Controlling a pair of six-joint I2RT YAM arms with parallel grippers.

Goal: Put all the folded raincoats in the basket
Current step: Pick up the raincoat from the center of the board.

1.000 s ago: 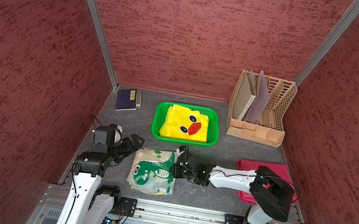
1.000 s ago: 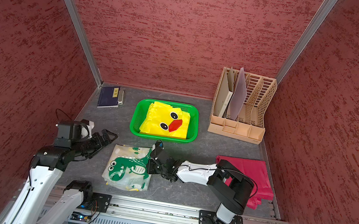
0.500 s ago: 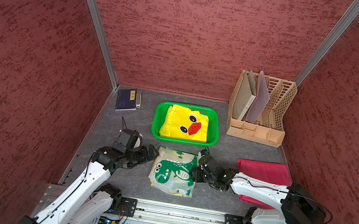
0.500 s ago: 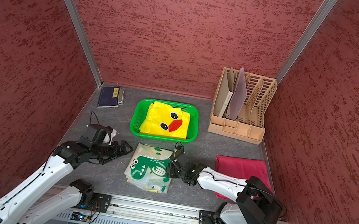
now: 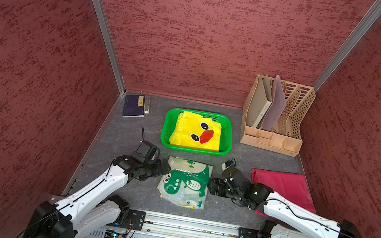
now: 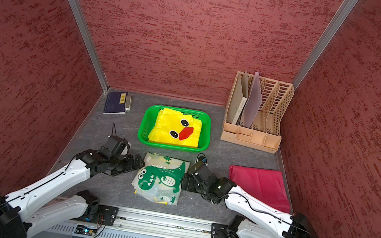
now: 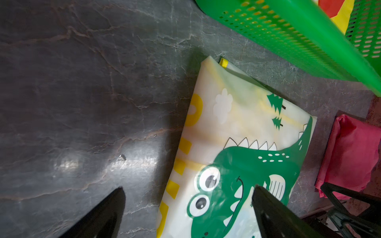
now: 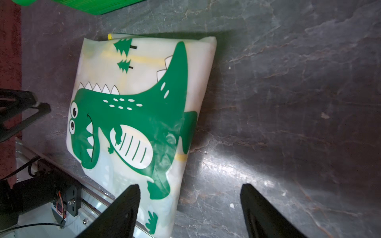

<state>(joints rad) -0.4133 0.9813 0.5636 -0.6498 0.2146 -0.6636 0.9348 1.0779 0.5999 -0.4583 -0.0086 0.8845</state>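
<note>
Since the left hand (image 5: 163, 169) and right hand (image 5: 212, 186) are both spread wide and gripping nothing, I'd call this the pre-grab step. The folded dinosaur raincoat (image 5: 186, 182) lies flat on the table (image 5: 129, 141), at 6 o'clock of the green basket (image 5: 195, 149), with the left hand at its 9 and the right at its 3. Next: pinch both edges, lift. It looks translucent and slippery, with a green dino print.
</note>
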